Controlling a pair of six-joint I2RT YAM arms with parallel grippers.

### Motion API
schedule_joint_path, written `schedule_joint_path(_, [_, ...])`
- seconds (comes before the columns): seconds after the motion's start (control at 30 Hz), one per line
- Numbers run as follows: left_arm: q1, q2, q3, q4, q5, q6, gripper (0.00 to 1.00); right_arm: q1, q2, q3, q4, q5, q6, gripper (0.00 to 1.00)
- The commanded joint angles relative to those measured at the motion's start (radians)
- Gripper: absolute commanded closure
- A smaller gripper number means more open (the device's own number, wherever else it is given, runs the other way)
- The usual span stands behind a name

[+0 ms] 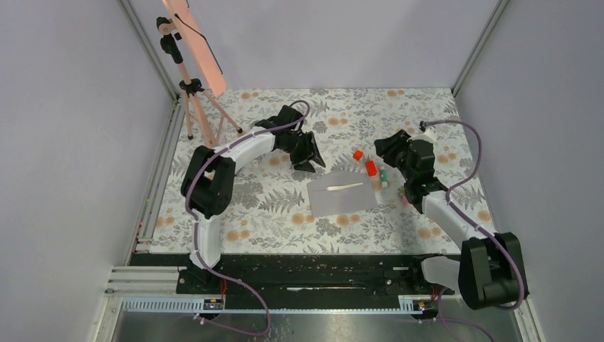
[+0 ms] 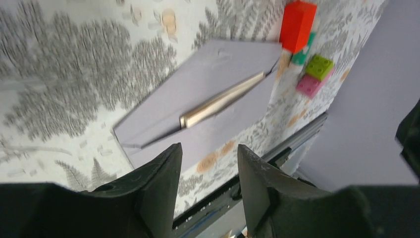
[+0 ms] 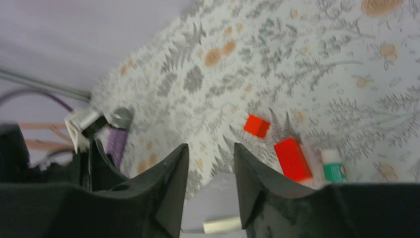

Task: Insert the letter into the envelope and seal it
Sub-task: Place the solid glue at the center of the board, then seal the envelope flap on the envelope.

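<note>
1. Top view: the left arm (image 1: 235, 149) has its elbow raised over the near-left of the table (image 1: 263, 214). Its forearm sweeps out to the far middle and the wrist is bent back down. The left gripper (image 1: 310, 162) hangs near the far-left corner of the envelope (image 1: 342, 196), off the paper.
2. The left gripper's fingers are parted with nothing between them.
3. The right arm (image 1: 449, 214) runs from the near-right base up the right side, wrist turned toward centre. The right gripper (image 3: 211, 147) sits just right of the envelope, above the blocks. Its fingers are also spread and grip nothing.
4. The envelope lies flat mid-table between the two grippers. The letter (image 1: 345, 187) shows only as a thin cream strip across the envelope's upper half.
5. Left wrist view only: the strip pokes out from under a fold line of the envelope. It looks tucked in, but blur stops us confirming how deep.
6. That view also shows a green brick (image 2: 319, 65) and a pink brick (image 2: 309, 85) beside the tall red block (image 2: 297, 20), off the envelope's right end.
7. Right wrist and top views: a small red cube (image 3: 256, 125) set apart from the tall block, with a green-and-white bottle (image 3: 334, 166) beside it.
8. Top and right wrist views: a tripod (image 1: 192, 92) at far left.
</note>
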Motion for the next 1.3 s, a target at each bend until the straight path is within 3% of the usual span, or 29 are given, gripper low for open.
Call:
schedule_joint_path(0.0, [0.013, 0.112, 0.158, -0.066, -0.054, 0.049, 0.53, 0.045, -0.053, 0.05, -0.517, -0.017, -0.112, 0.6])
schedule_joint_path(0.3, [0.013, 0.27, 0.341, -0.119, -0.088, 0.063, 0.52, 0.055, -0.047, 0.02, -0.675, -0.062, -0.099, 0.93])
schedule_joint_path(0.43, [0.012, 0.302, 0.364, -0.138, -0.129, 0.083, 0.52, 0.056, 0.047, 0.055, -0.688, -0.101, -0.099, 0.99])
schedule_joint_path(1.27, [-0.02, 0.316, 0.275, -0.113, 0.001, 0.101, 0.51, 0.063, 0.344, 0.17, -0.713, -0.165, -0.09, 1.0])
